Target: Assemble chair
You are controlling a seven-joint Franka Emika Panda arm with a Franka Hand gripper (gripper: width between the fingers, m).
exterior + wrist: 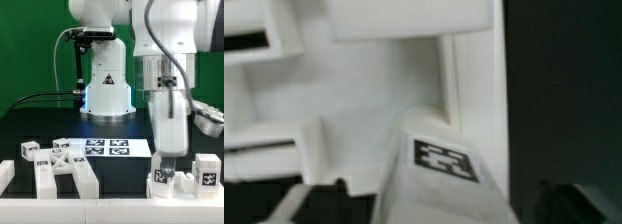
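On the bench (30, 128), the large chair frame (65, 172) lies just beside the marker board (100, 148); a smaller tagged chair piece (158, 186) stands past the board's end, toward the exterior view's right. The gripper (168, 170) straddles that piece, jaws wide apart; best to centre on it first, then close squarely.

We have the arm (160, 50) coming up from its base (107, 85) and over, then dropping near-vertical on the exterior view's right, with the wrist (165, 105) pointing straight down. The gripper (167, 177) sits low in the scene, fingertips downward. In the wrist view we see the dark fingers (322, 203) spread wide apart, jaws parted and not clamped.
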